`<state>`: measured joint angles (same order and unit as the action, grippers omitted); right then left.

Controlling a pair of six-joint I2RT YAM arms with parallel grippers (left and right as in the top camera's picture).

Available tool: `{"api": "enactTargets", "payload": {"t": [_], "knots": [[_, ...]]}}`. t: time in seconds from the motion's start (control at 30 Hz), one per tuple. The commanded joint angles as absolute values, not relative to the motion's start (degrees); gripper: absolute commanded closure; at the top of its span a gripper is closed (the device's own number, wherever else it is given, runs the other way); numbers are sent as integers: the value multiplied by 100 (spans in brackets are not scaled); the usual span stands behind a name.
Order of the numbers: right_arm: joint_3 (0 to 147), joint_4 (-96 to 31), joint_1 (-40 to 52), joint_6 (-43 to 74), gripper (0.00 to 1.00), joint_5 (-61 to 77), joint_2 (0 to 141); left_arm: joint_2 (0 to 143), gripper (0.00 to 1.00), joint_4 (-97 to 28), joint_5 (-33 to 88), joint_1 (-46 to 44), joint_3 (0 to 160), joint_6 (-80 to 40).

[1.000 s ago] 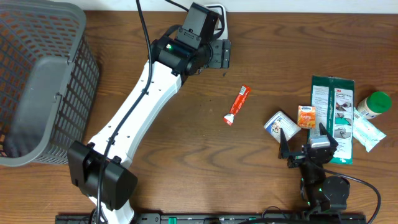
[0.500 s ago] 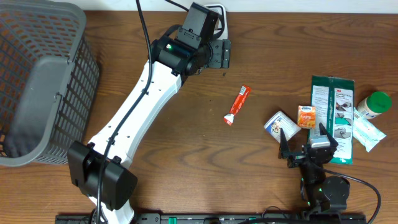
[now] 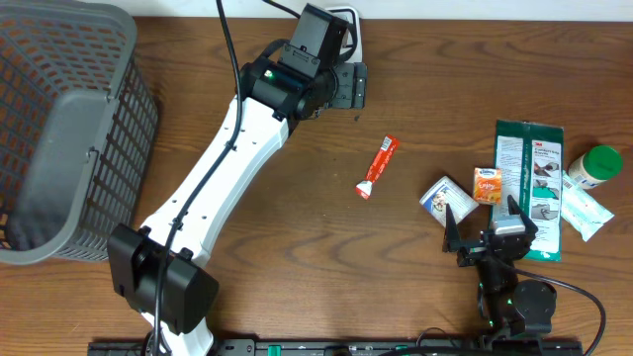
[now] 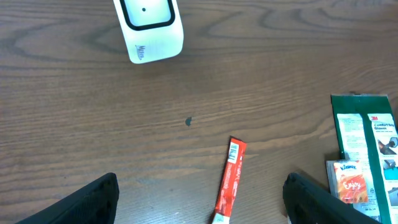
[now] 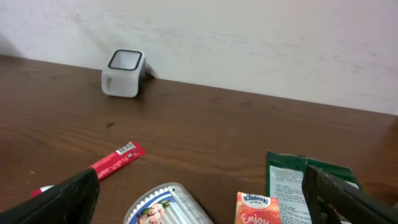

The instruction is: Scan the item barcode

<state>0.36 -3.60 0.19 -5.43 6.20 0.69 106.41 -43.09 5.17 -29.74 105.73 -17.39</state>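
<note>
A basket [image 3: 59,129] sits far left. The left gripper [image 4: 199,190], fingers apart and empty, hovers near the white scanner [image 4: 149,28]. The red sachet [image 3: 378,166] lies flat mid-table, touching nothing. The right gripper [image 5: 199,186], spread wide and empty, sits beside the packets [image 3: 529,188].

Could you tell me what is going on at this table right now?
Two robot arms are set up to scan an item's barcode, but neither holds anything yet. The left gripper hangs open near the white scanner, and the red sachet lies loose between the two arms. The right gripper rests open by the orange tissue pack and the green packet. A grey basket stands on the left.
</note>
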Motion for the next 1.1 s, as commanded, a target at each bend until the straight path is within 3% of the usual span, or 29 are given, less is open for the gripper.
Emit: {"api": "enactTargets", "payload": {"t": [0.0, 0.9, 1.07], "knots": [[32, -386, 75, -475, 1, 602, 38, 10672, 16, -4311, 445, -2969, 10584, -1750], [32, -386, 75, -475, 1, 602, 38, 10672, 16, -4434, 338, -2947, 10582, -1726], [32, -386, 75, -478, 1, 602, 38, 10403, 16, -4589, -467, -2930, 10582, -1214]]}}
